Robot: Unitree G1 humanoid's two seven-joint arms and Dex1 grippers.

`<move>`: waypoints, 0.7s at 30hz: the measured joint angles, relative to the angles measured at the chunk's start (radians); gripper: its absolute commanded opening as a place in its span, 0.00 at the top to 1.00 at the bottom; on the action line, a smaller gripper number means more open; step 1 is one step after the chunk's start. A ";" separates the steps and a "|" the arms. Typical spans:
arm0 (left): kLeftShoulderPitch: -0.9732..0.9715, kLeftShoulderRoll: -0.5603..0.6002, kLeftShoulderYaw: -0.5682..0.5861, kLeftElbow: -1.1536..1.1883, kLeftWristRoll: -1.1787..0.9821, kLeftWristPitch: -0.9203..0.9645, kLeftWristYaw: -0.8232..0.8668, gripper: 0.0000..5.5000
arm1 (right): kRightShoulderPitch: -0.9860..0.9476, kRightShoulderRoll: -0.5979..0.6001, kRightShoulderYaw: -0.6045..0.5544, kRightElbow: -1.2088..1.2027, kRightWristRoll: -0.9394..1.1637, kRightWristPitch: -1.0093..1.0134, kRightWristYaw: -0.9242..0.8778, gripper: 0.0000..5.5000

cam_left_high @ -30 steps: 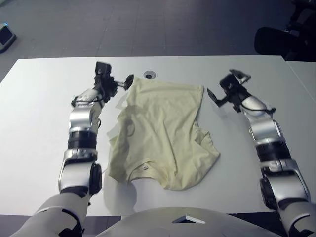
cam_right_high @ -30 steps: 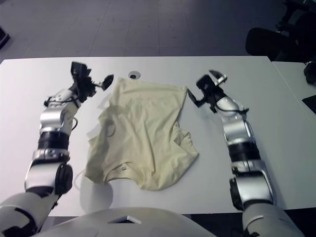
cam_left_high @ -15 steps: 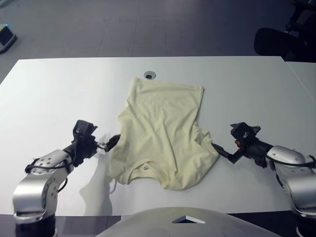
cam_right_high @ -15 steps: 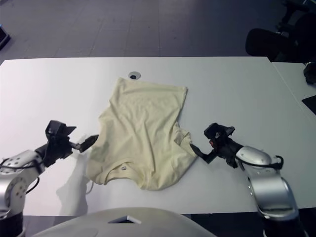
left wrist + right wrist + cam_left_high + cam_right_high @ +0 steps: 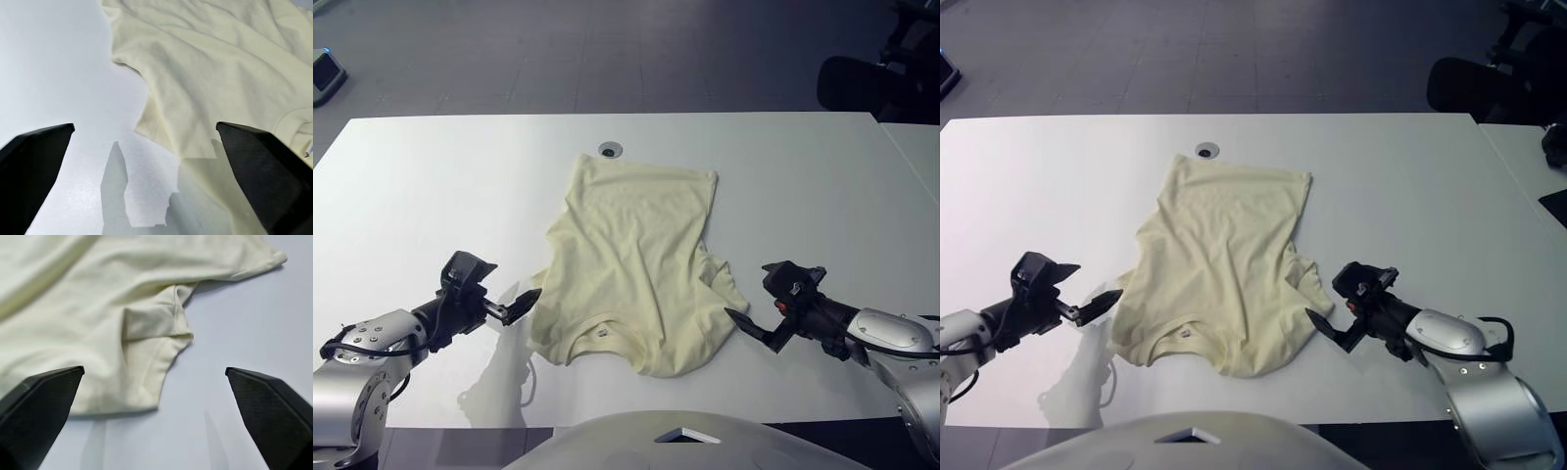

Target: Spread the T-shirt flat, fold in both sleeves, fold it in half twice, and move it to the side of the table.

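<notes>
t-shirt (image 5: 636, 259) lies mid-table (image 5: 421, 186), rumpled and not yet flat. its long axis runs away from me, collar end nearest, hem far. left hand (image 5: 517, 305) released, fingers wide, low over the table just off the shirt's near left edge; cloth lies inward of it. right hand (image 5: 751, 327) also released, just off the bunched right sleeve (image 5: 151, 328). both hands about equally near. judgement: next, grip each side and draw outward.
</notes>
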 measured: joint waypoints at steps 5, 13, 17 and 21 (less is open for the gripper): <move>-0.017 -0.026 -0.025 0.000 -0.001 -0.011 0.043 0.02 | 0.014 -0.016 0.048 0.113 -0.051 -0.104 -0.042 0.02; -0.017 -0.037 -0.046 -0.004 -0.001 -0.022 0.085 0.02 | 0.133 -0.153 0.041 0.212 -0.132 -0.282 -0.019 0.02; -0.012 -0.037 -0.047 -0.007 -0.001 -0.025 0.094 0.02 | 0.148 -0.158 -0.007 0.243 -0.139 -0.314 -0.022 0.02; -0.011 -0.042 -0.058 -0.016 -0.002 -0.028 0.110 0.02 | 0.043 -0.084 -0.013 0.236 -0.091 -0.264 -0.036 0.02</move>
